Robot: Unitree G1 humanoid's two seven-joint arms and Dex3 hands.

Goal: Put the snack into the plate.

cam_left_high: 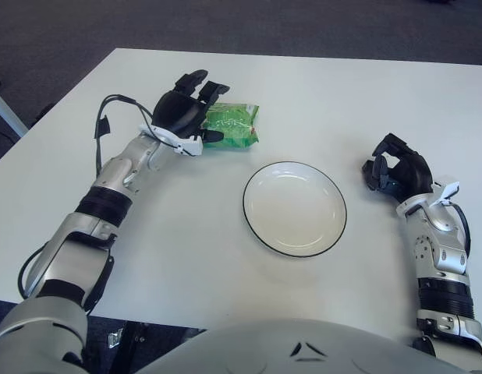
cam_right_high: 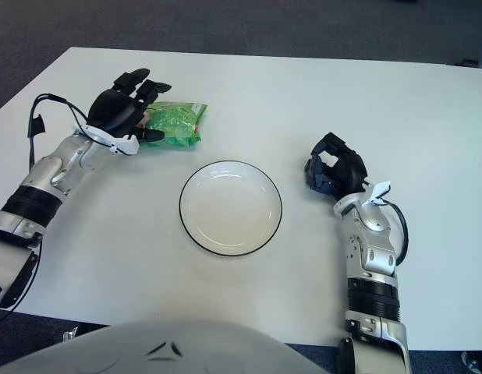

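The left hand (cam_left_high: 186, 113) is spread over the near end of the green snack (cam_left_high: 232, 125), apparently not yet gripped, ready for transfer to the plate (cam_left_high: 295, 208). The right hand (cam_left_high: 395, 167) is curled, empty, beside the plate.

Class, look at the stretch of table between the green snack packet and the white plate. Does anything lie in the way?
Nothing visible does. The green snack packet lies up and left of the white plate with bare table between. The left hand is at the packet's left end.
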